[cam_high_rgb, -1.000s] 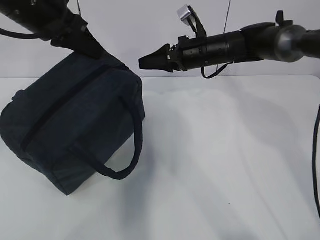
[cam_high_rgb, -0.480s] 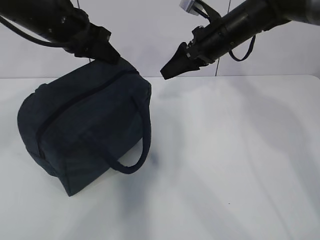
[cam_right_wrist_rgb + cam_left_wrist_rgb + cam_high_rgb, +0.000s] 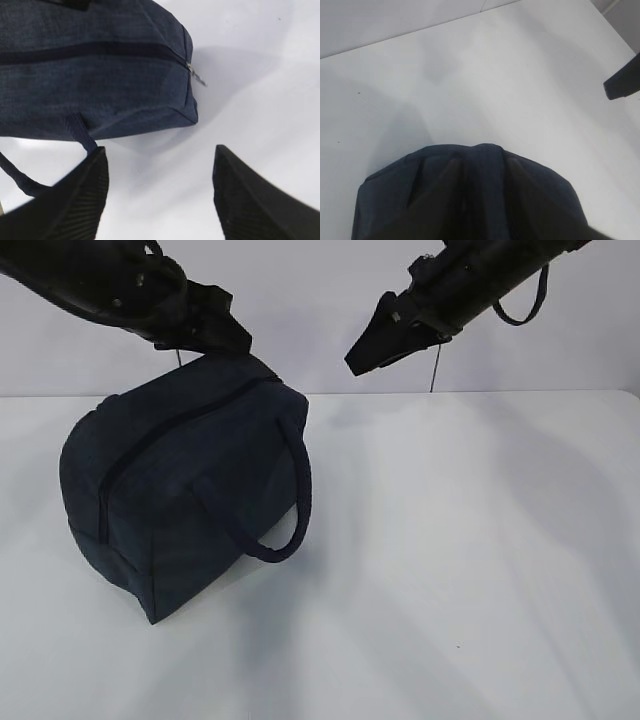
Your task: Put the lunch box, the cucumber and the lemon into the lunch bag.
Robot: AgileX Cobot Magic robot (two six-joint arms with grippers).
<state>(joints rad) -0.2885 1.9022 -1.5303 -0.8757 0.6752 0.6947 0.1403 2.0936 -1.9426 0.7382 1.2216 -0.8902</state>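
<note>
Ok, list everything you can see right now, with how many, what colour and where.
lunch bag: one, dark navy, left part of the table, standing, zipper closed along the top
strap handle: one showing, dark navy, hanging down the bag's near side
zipper pull: one, silver, at the end of the zipper, over the bag's end wall
table: one, white, under everything
wall: pale grey, behind the table
left gripper: one, black, just above the bag's rear top corner, opening unclear
right gripper: one, black, in the air right of the bag, open, holding nothing
</note>
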